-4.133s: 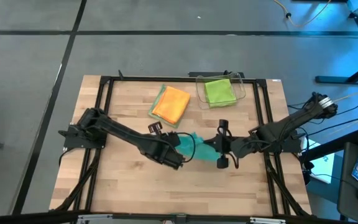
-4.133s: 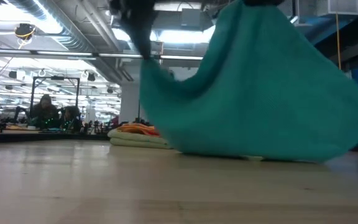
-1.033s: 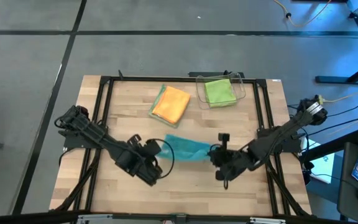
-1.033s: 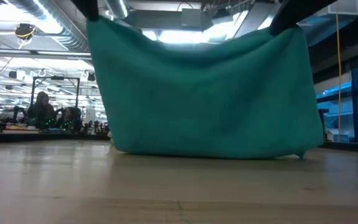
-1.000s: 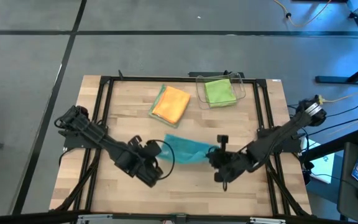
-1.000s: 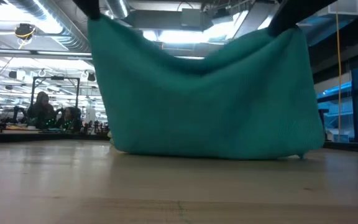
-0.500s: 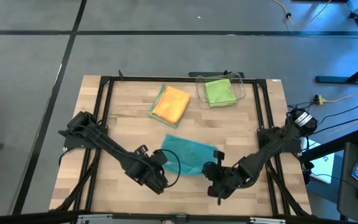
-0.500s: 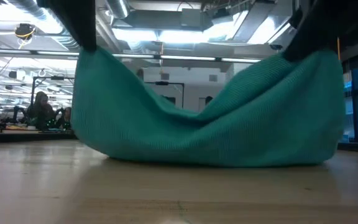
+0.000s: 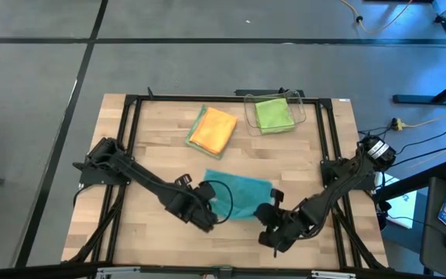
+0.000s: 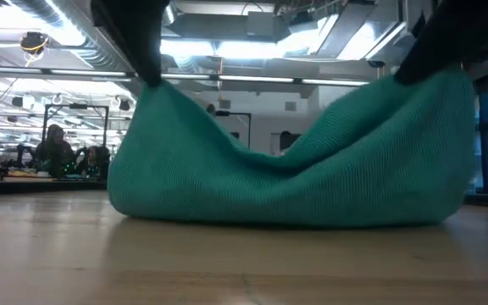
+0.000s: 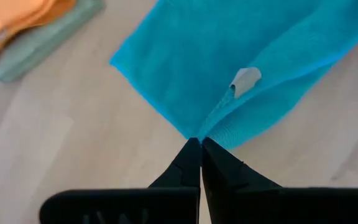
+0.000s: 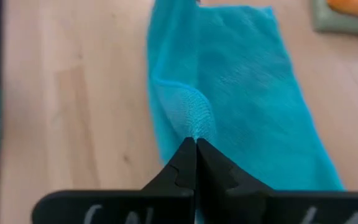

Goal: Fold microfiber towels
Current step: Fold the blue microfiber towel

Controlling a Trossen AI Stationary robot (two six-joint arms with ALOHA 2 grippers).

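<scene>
**Teal towel laid half down, both corners still pinched**

Presently my left pincer (image 11: 200, 144) is pressed together on one near corner of the teal towel (image 9: 237, 194), and my right pincer (image 12: 195, 144) is pinched on the other near corner. In the high view they sit at lower centre of the frame, left gripper (image 9: 207, 219) and right gripper (image 9: 268, 217), either side of the towel's near edge.

Change noted: a second ago the towel hung as a nearly flat curtain between my pincers, well off the wood. Both arms have since come down and drawn toward the bottom of the frame. The far part of the cloth now lies spread on the table (image 9: 153, 147), and the span between my pincers sags in a deep curve. I judge this the lay-out stage before the first fold; neither corner is released yet.

View comparison: the low view shows the sag and the lifted corners of the towel (image 10: 286, 169), which the high view flattens away. The high view shows the orange towel (image 9: 213, 129) stacked on the pale sage towel (image 9: 194, 132) at upper centre, and the lime green towel (image 9: 272, 113) in the clear bin (image 9: 301, 107). The left wrist view alone shows a small pale tag (image 11: 245, 79) on the teal cloth.
</scene>
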